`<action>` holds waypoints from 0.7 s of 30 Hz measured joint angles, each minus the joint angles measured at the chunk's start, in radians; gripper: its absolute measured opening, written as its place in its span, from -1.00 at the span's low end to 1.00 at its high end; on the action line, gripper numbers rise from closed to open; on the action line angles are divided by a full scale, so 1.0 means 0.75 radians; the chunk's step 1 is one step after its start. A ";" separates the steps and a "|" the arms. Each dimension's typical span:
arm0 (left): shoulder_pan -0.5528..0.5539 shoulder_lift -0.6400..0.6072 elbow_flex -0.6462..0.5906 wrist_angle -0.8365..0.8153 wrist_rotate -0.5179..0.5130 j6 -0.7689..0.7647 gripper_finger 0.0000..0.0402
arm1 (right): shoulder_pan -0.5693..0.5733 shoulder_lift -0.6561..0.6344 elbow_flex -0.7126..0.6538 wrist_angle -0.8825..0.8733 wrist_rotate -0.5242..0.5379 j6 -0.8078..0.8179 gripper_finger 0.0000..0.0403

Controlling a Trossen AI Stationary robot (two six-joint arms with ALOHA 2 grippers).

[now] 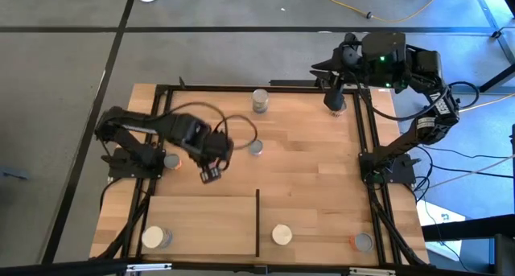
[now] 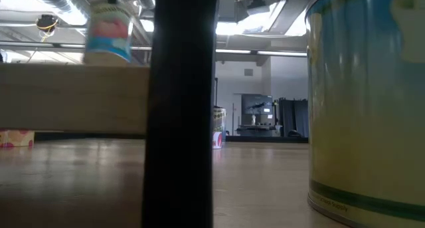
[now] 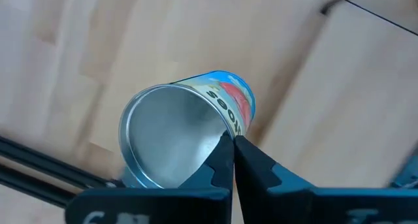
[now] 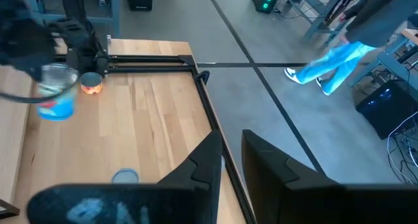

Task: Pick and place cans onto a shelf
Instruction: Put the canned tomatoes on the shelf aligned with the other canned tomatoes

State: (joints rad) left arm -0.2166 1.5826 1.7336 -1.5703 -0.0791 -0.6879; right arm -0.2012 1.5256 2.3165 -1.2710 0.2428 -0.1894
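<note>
The left gripper (image 3: 233,145), fingers pinching the rim of a blue-labelled can (image 3: 186,129), is mid-carry and next needs lowering onto the shelf (image 1: 201,220); the right gripper (image 4: 232,149), fingers apart, waits far right.

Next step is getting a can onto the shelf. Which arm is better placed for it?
Left. The left end effector is shut on a can, gripped by its rim and lifted beside the shelf. The right end effector is open and empty at the table's far side.

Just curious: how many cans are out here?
8 cans: one in the left tool, one by that arm's base, one mid-table, two at the far edge, three along the near edge. Others may be hidden.
</note>
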 joint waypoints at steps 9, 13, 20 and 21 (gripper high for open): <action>-0.349 0.000 0.000 -0.001 -0.006 -0.495 -1.00 | 0.000 -0.001 0.000 -0.010 -0.001 0.038 -0.69; -0.494 0.000 0.000 -0.001 0.017 -0.649 -1.00 | 0.000 -0.001 0.000 -0.012 -0.001 0.043 -0.69; -0.706 0.000 0.000 -0.001 0.002 -0.985 -1.00 | 0.000 -0.001 0.000 -0.012 -0.001 0.073 -0.69; -0.735 0.000 -0.003 0.000 -0.009 -1.026 -1.00 | 0.000 -0.001 0.000 -0.012 -0.001 0.074 -0.69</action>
State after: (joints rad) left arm -0.7680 1.5826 1.7315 -1.5706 -0.0859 -1.4573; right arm -0.2012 1.5246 2.3165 -1.2797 0.2424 -0.1341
